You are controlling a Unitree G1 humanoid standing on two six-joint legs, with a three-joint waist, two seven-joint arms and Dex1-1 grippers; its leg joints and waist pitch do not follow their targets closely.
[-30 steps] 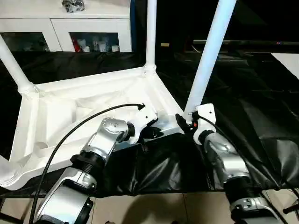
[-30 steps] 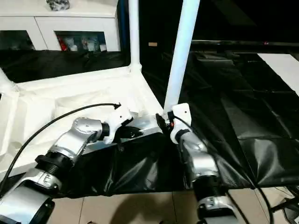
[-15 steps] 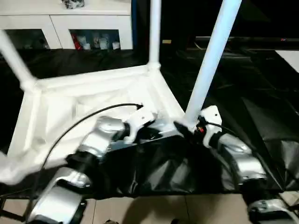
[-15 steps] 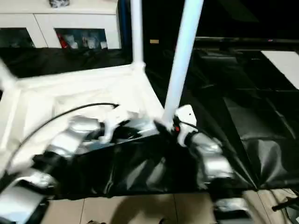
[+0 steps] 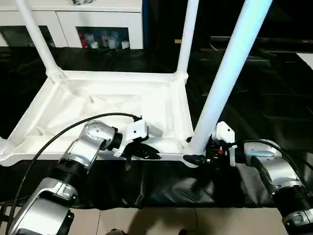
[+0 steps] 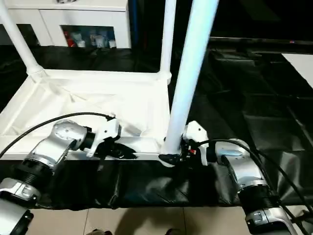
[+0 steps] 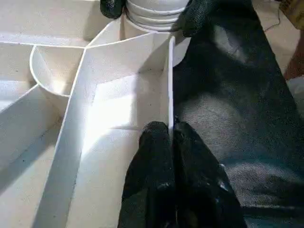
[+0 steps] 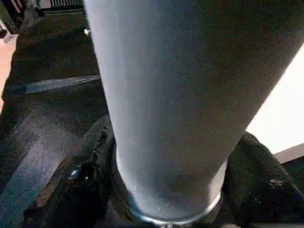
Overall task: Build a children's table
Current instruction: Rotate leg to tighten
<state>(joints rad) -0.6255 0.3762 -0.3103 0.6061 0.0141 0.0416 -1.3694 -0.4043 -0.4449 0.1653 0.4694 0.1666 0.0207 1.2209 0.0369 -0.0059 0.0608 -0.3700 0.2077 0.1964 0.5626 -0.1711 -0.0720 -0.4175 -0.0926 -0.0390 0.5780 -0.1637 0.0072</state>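
White plastic all over: the tabletop lies upside down on the black-draped counter, and since a second ago it has swung round to sit squarer in front of us, its near rim now running straight across. That puts the near-right corner leg upright between our right gripper's fingers; the gripper is clamped round the leg's base at the corner socket. Our left gripper is closed on the thin near rim beside that corner, steadying it. Two more legs stand at the far corners. Behind the tabletop stands a white cabinet. Nothing blocks that corner; we judge it the last one being tightened.
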